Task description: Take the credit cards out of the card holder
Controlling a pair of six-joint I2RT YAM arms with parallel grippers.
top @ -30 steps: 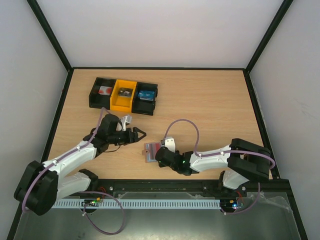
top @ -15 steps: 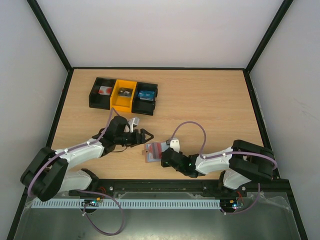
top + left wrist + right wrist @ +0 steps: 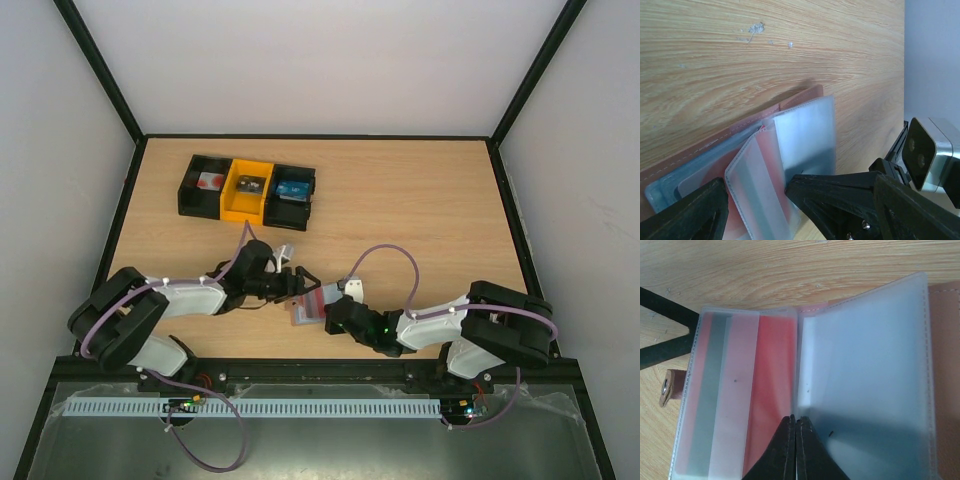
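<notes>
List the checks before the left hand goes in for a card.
1. Card holder lying open, sleeves exposed: ok.
2. Right hand shut, tips at the fold between the sleeves: ok.
3. Right hand actually pinning the holder: cannot tell.
4. Left hand open, fingers at the holder's edge: ok.
5. Red card and grey card out of the holder: not ok, both sit inside the frosted sleeve.
6. A card edge sticking out far enough to grab: not ok.
</notes>
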